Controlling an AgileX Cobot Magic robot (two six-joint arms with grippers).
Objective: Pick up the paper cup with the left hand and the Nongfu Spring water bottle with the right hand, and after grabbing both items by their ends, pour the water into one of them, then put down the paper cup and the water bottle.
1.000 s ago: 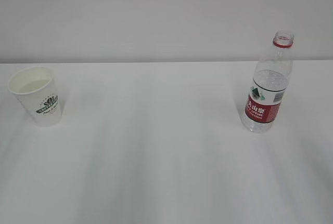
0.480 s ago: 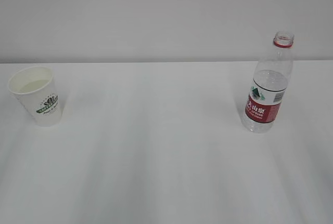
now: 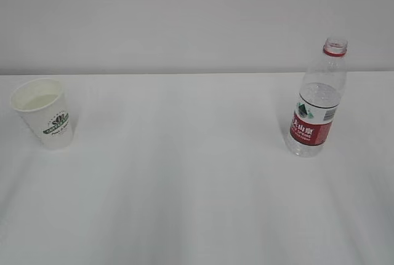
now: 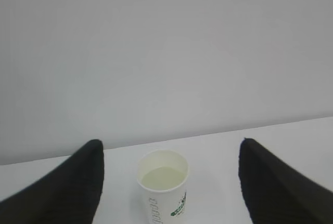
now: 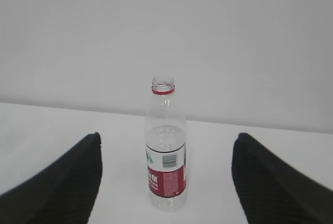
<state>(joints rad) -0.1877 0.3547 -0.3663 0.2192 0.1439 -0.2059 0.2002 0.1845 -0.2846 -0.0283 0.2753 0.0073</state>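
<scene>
Both grippers are released, holding nothing. The small white tapered paper cup (image 3: 42, 112) stands at 9 o'clock on the white table (image 3: 184, 173); the clear ribbed uncapped water bottle (image 3: 318, 99) at 3 o'clock. Risk: a hard squeeze crushes the cup; an off-centre approach topples the bottle, spilling water.

A plain white table (image 3: 197, 203) runs back to a bare pale grey wall (image 3: 184, 13).

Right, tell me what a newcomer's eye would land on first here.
The clear ribbed plastic bottle with the red label stands uncapped and upright on the right of the white table. Far to the left stands the small white paper cup with the green logo, also upright. In each wrist view, open black gripper fingers frame one item without touching it.
</scene>
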